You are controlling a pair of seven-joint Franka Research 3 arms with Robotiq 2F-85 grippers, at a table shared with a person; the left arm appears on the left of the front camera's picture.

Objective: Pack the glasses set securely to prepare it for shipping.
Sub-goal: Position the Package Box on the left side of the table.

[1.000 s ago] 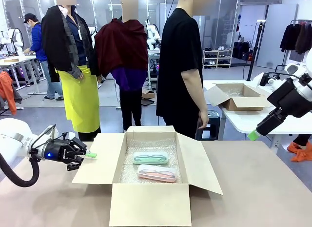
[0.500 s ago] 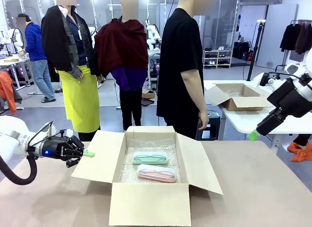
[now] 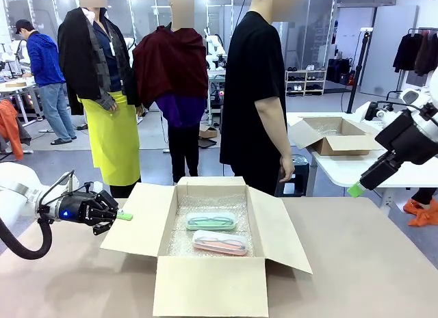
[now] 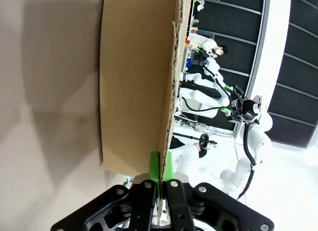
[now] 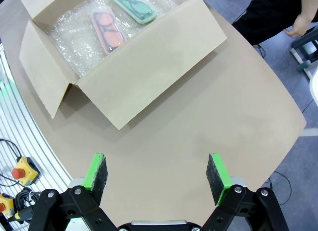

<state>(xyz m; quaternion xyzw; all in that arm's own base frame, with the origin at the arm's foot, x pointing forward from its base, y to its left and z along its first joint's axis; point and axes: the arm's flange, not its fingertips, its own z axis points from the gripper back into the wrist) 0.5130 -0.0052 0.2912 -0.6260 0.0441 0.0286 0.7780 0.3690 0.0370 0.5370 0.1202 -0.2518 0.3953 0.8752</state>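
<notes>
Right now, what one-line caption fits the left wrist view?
Left gripper shut on the edge of the cardboard box's left flap, above the table.

We see two white rounded arms with black two-finger grippers (image 3: 116, 215) (image 5: 158, 174) — green pads (image 5: 217, 172), a blue light and looping black cable at nine o'clock — and a person's black short-sleeved shirt (image 3: 248, 85).
</notes>
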